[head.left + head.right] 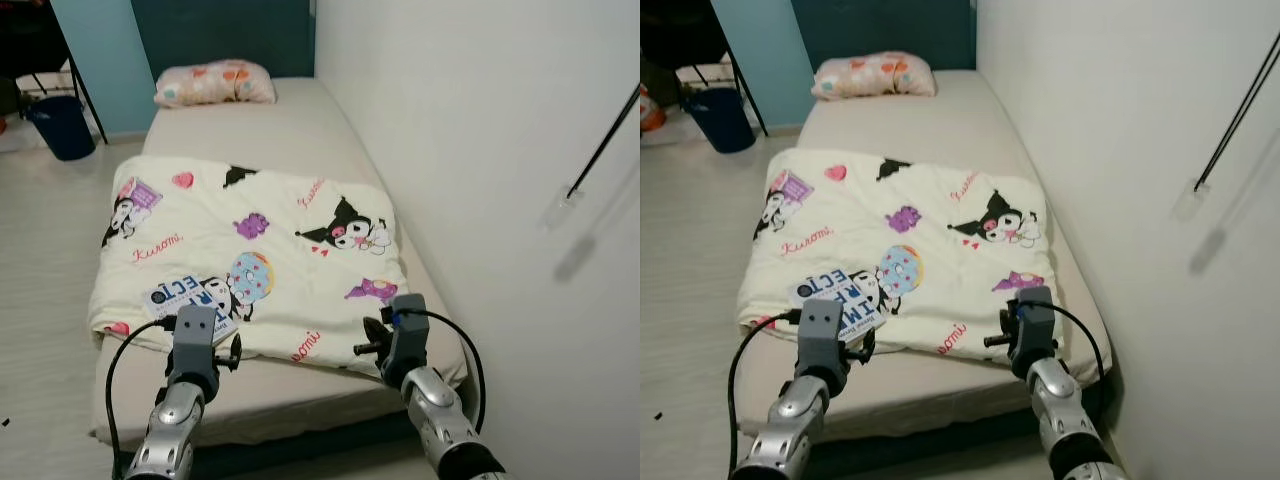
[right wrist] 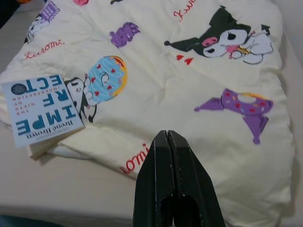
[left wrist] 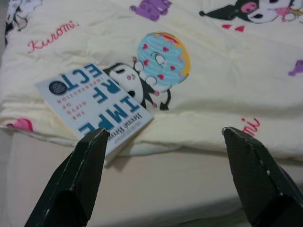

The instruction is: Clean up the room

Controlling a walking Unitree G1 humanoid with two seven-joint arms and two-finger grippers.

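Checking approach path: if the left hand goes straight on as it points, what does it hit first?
Likely the book lying on the cartoon-print blanket. The open left hand points at the blanket's near edge, its one finger overlapping the book's corner. Depth is unclear.

We see a bed [image 1: 300, 130] running straight ahead from under our fingers [image 3: 80, 179], its beige mattress bare just below and between them and again far beyond them; a white wall [image 1: 480, 120] stands hard against the bed on the right-finger side, evenly lit, with a thin black rod [image 1: 605, 145] slanting across it and a soft grey shadow beside the rod; far ahead of the fingers, at the bed's head, we see a dark teal panel [image 1: 230, 30], and a paler blue wall [image 1: 95, 60] next to it; out past the left fingers lies a pale floor [image 1: 40, 250]; a dark blue bin [image 1: 60, 125] stands on it, well ahead.
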